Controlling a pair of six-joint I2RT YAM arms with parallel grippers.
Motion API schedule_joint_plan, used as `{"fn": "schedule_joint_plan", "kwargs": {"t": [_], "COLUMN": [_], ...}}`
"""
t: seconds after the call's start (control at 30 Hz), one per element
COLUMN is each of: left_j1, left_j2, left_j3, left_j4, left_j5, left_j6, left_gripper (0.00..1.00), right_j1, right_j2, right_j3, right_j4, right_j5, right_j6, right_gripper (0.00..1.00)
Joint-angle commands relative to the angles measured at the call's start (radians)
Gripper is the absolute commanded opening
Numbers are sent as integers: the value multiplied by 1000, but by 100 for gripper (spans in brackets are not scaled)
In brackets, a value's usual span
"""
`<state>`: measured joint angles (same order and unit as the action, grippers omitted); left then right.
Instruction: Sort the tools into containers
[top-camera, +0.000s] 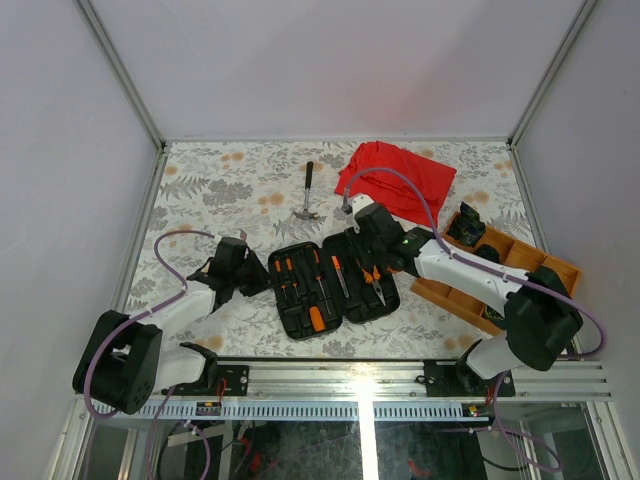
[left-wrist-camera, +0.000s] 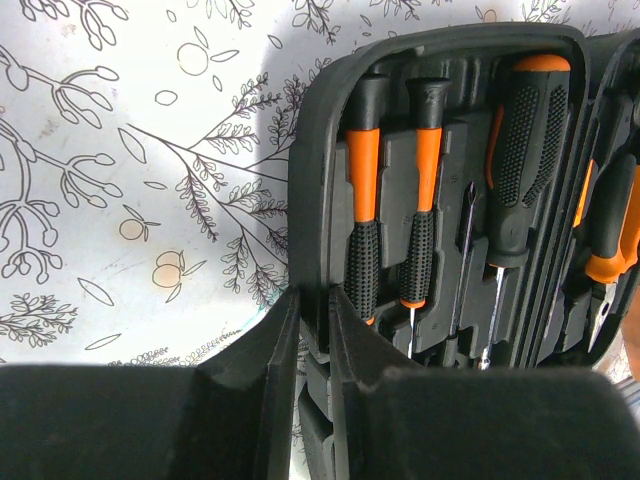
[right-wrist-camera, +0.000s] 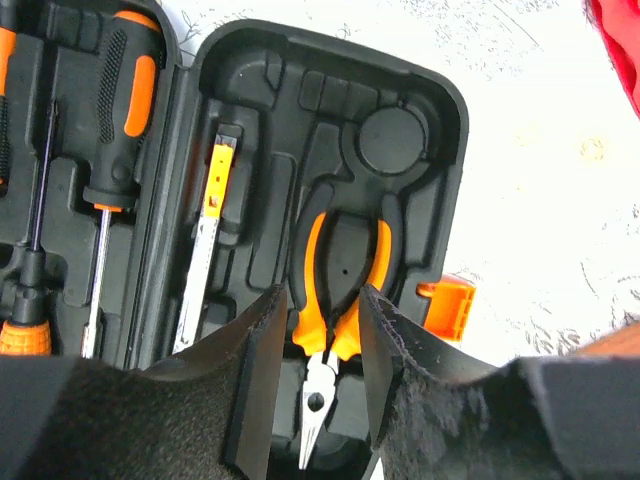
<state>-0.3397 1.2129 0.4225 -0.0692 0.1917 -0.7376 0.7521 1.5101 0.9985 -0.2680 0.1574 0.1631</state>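
Observation:
The black tool case (top-camera: 335, 290) lies open in the middle of the table, with several orange-and-black screwdrivers (left-wrist-camera: 363, 200) seated in its left half. My left gripper (left-wrist-camera: 313, 320) is shut on the left rim of the case (left-wrist-camera: 330, 150); in the top view this left gripper (top-camera: 262, 283) sits at the case's left edge. Orange-handled pliers (right-wrist-camera: 312, 270) lie in their moulded slot in the right half of the case (right-wrist-camera: 300, 90). My right gripper (right-wrist-camera: 323, 330) is open and is still above the case, its fingers not yet down around the pliers. From above, the right gripper (top-camera: 368, 262) hovers over that right half.
A hammer (top-camera: 308, 195) lies on the flowered table behind the case. A red cloth (top-camera: 400, 180) is at the back right. A wooden tray (top-camera: 500, 275) with compartments stands to the right, under my right arm. The case's orange latch (right-wrist-camera: 447, 305) sticks out on its right side.

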Motion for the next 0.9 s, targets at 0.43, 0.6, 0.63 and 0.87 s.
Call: {"fn": "schedule_joint_plan", "kwargs": {"t": [0.43, 0.6, 0.63, 0.87], "left_j1": [-9, -10, -10, -10], "left_j2": [24, 25, 25, 25], "left_j3": [2, 4, 4, 4], "left_j4": [-25, -24, -24, -23], "left_j5": [17, 17, 18, 19], "left_j6": [33, 32, 32, 32], "left_gripper": [5, 6, 6, 6], "right_j1": [-11, -13, -13, -16], "right_j2": [-2, 35, 41, 100], "right_j3": [-74, -66, -67, -61], "right_j4": [-129, -129, -128, -131], "right_j5": [-54, -68, -68, -64], "right_j6": [93, 88, 88, 79], "right_gripper": [27, 24, 24, 17]}}
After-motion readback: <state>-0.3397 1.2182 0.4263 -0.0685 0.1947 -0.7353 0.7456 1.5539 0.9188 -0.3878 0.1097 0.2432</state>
